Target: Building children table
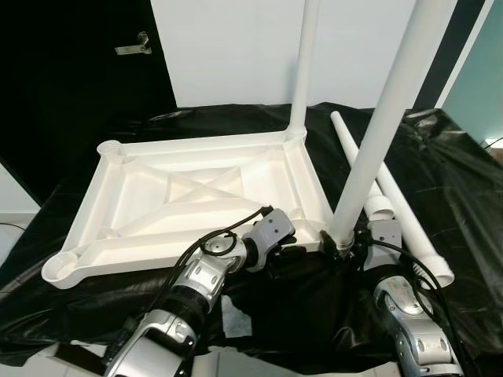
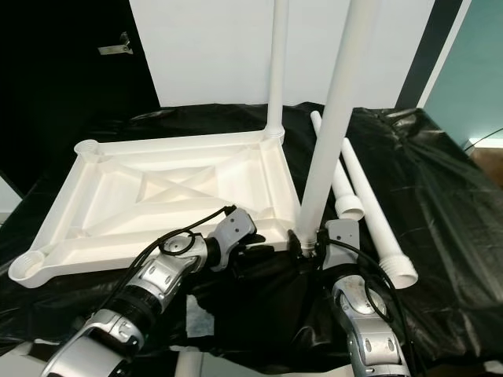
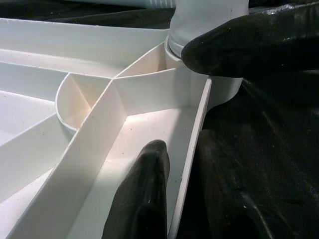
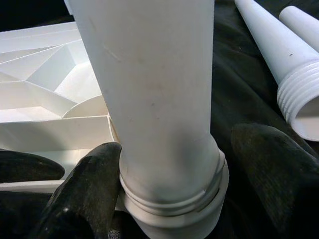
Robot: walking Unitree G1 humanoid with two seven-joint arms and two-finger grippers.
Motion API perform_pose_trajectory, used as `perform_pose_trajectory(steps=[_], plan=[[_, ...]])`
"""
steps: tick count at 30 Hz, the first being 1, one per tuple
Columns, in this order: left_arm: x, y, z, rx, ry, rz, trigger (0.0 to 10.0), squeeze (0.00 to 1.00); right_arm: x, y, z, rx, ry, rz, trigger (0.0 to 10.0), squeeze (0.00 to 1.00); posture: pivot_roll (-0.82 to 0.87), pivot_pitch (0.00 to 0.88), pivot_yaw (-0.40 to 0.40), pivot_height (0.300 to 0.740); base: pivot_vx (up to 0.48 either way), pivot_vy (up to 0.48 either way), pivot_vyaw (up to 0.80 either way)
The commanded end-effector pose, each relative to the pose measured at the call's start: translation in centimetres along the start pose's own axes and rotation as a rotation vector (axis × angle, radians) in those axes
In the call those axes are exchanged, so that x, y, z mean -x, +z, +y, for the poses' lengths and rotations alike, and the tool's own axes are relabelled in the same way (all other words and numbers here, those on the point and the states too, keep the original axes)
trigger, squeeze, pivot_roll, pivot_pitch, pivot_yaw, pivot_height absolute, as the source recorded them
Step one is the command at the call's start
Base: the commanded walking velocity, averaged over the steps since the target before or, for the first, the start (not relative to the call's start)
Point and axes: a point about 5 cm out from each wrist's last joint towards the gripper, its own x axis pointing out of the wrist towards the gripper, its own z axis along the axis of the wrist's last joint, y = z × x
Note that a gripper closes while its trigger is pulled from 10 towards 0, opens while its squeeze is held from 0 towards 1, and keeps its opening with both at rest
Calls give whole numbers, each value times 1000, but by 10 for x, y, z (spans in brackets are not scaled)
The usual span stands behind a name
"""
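Background: crinkled black plastic sheet (image 1: 440,157) spread under everything; white wall (image 1: 236,47) behind; dark door with metal handle (image 1: 134,45); teal wall (image 1: 487,86) beside it.

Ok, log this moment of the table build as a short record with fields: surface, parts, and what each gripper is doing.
surface: black plastic sheet
tabletop: white, upside down, ribs showing
legs standing: far leg and near leg, both upright in corner sockets
legs loose: two loose legs lying on the sheet to the robot's right
empty sockets: two, on the robot's left side
left gripper: open, fingers straddling the tabletop's near rim
right gripper: around the near leg's base, at the threads; grip unclear
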Motion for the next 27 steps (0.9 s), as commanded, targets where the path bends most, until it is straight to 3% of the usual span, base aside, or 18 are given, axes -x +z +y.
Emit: perform_pose_trajectory(steps=[1, 19, 20, 25, 27], plan=[[-3, -48, -27, 117, -134, 178, 10000, 0, 9, -16, -10, -47, -99, 101, 10000, 0, -104, 0, 12, 740, 0, 0, 0], [0, -50, -27, 83, -167, 180, 10000, 0, 40, -21, -4, -90, -101, 199, 10000, 0, -117, 0, 0, 740, 0, 0, 0], [2, -52, -29, 73, -179, 183, 10000, 0, 46, -23, 0, -93, -64, 222, 0, 0, -108, 1, 0, 740, 0, 0, 0], [4, -52, -29, 57, -174, 163, 10000, 0, 45, -24, 5, -92, -15, 227, 0, 0, -97, 0, -3, 740, 0, 0, 0], [6, -47, -25, 58, -152, 114, 10000, 47, 39, -24, 10, -92, 24, 231, 0, 0, -86, 0, -5, 740, 0, 0, 0]])
